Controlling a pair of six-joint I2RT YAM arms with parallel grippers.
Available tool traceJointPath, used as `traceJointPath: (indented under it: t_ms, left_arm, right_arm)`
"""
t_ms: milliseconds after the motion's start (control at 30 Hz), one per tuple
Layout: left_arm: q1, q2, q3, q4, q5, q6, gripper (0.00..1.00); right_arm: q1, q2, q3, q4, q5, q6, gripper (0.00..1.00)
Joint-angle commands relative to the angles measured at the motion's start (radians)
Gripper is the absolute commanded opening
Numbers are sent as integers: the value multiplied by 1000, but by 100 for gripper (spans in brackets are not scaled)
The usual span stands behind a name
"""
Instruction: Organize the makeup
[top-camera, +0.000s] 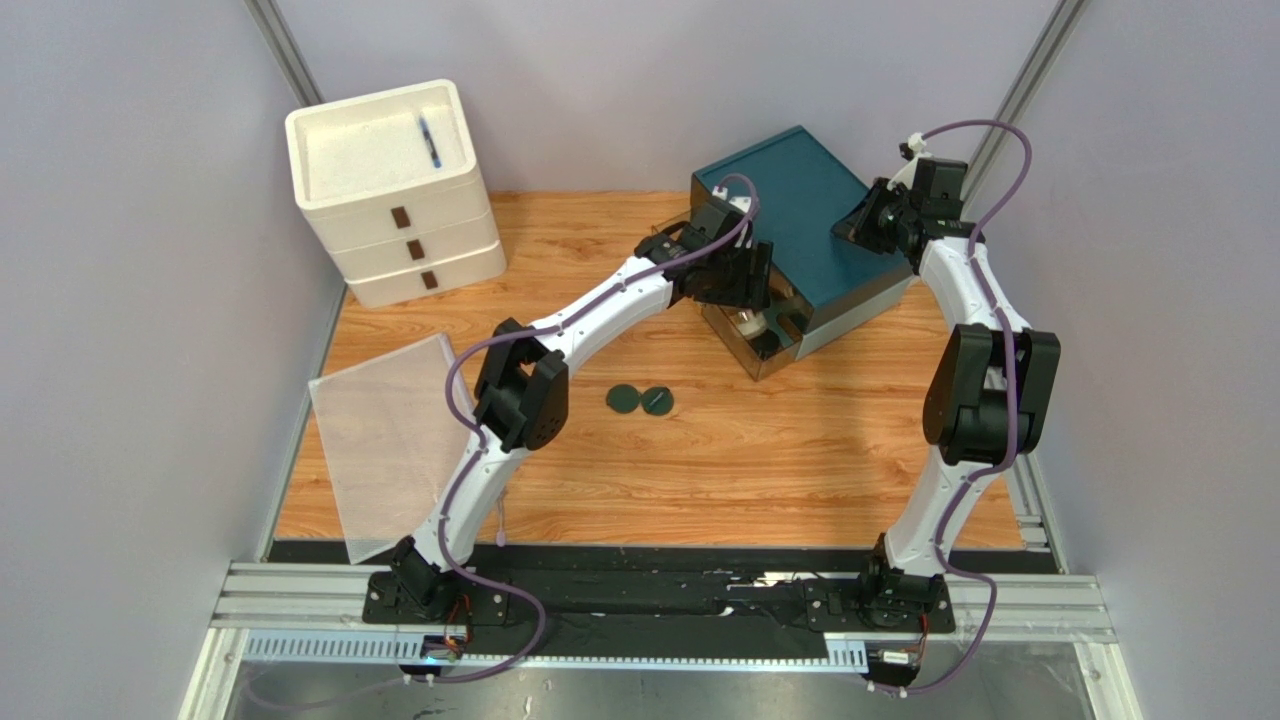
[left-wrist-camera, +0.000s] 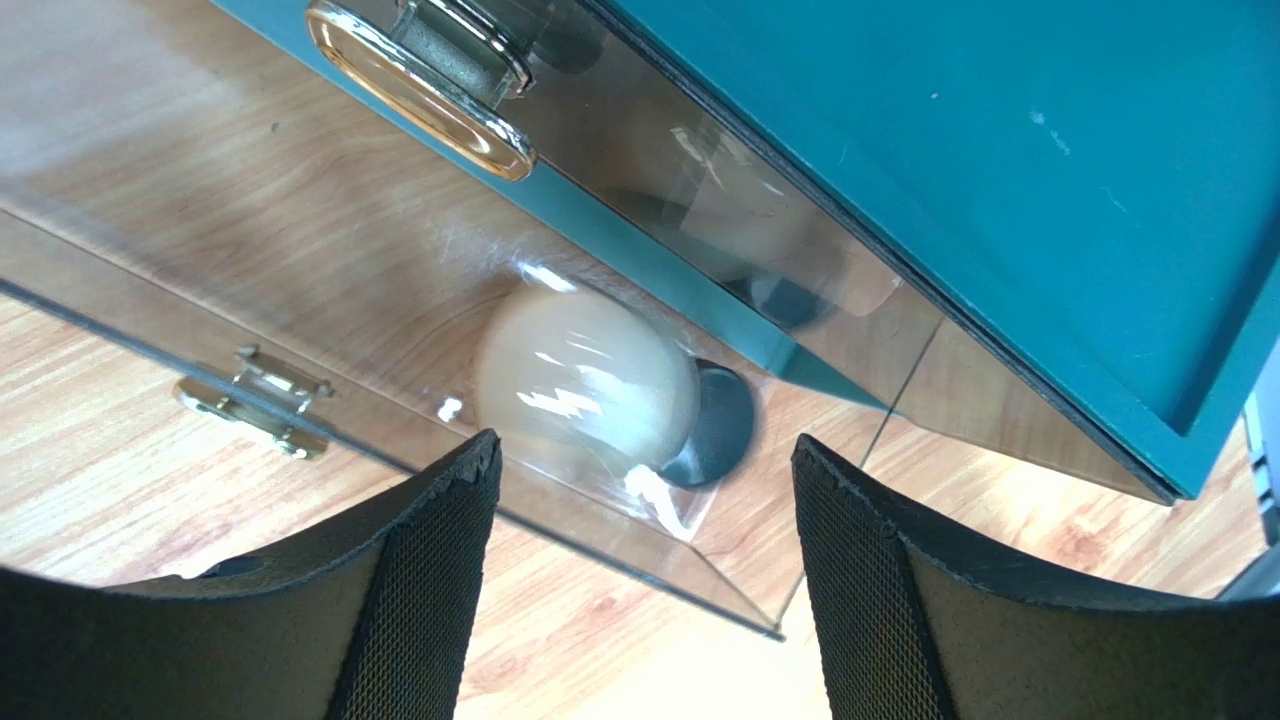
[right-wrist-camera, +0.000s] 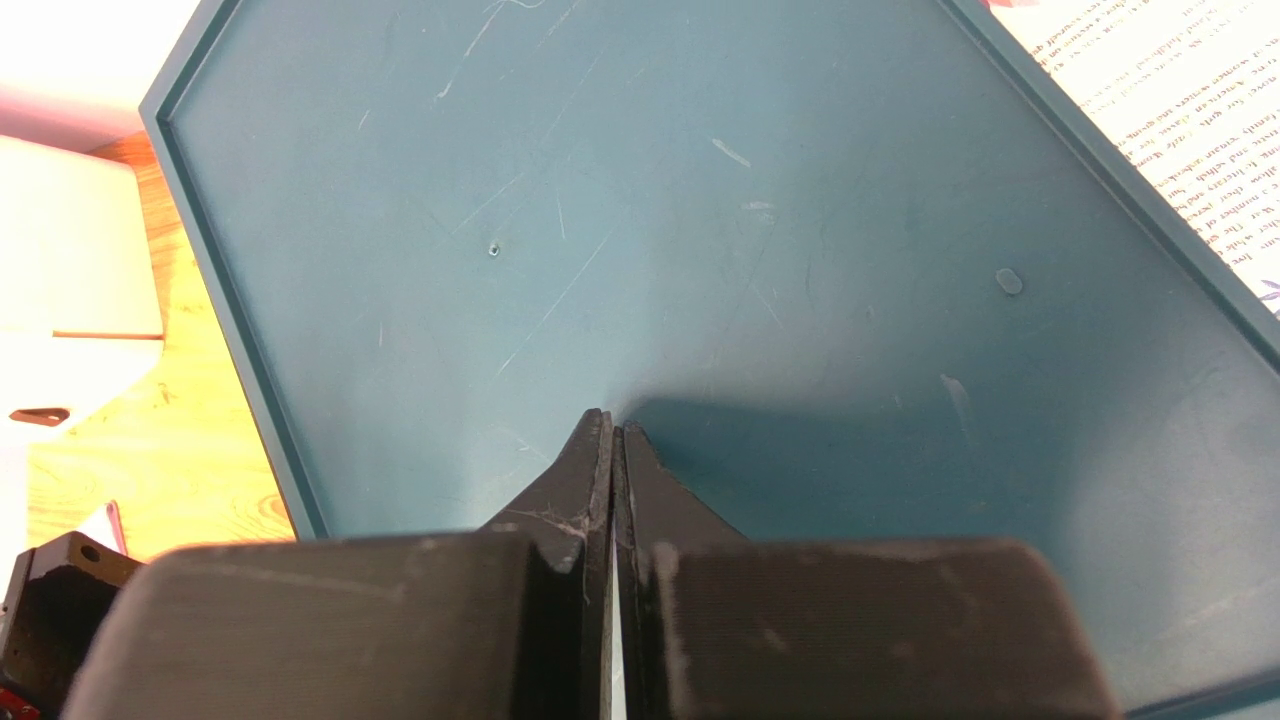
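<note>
A: How does the left end effector (left-wrist-camera: 646, 458) stand at this moment?

B: Its jaws are wide apart and there is nothing between them. It hangs above the clear drawer (left-wrist-camera: 120, 300), which is pulled out of the teal box (left-wrist-camera: 977, 180). The box sits toward the far edge of the worktop (top-camera: 781, 450), a little to the right of the middle.

A: And what lies in the drawer?

B: A cream container (left-wrist-camera: 586, 383), rounded and somewhat blurred, so I cannot tell its exact kind. A dark round piece (left-wrist-camera: 726, 425) touches it on one side. Both are inside the drawer, close to its corner and directly under the open jaws.

A: What about the right end effector (right-wrist-camera: 613, 428)?

B: It is closed, finger against finger, and holds nothing. Its tips are on the flat lid of the teal box, or just above it.

A: Then which makeup is not yet put away?

B: Two dark green compacts (top-camera: 622, 398) lie near the middle of the worktop, side by side, touching or almost touching. I judge they come next.

A: Which way are they from the left end effector?

B: Toward the near edge and a little toward the left edge, not far from the drawer. They are flat discs, so neither has a long axis of its own. The pair forms a short line that runs about parallel to the near edge.

A: And which arm is nearer?

B: The left one, I believe. The right end effector is over the far side of the box, and the box stands between it and the compacts.
</note>
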Motion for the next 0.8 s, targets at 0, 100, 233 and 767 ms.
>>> traceJointPath:
  t_ms: [0, 100, 233, 767]
  left_arm:
    - [-5, -24, 23, 18, -22, 35, 76]
    - [-5, -54, 17, 28, -38, 54, 76]
    - [-5, -134, -40, 30, -72, 105, 76]
    - [-5, -568, -888, 21, -184, 153, 76]
  right_arm:
    - [23, 191, -146, -379, 124, -66, 0]
    - [23, 190, -146, -382, 124, -66, 0]
    - [23, 185, -144, -387, 127, -70, 0]
    - [23, 197, -143, -381, 121, -69, 0]
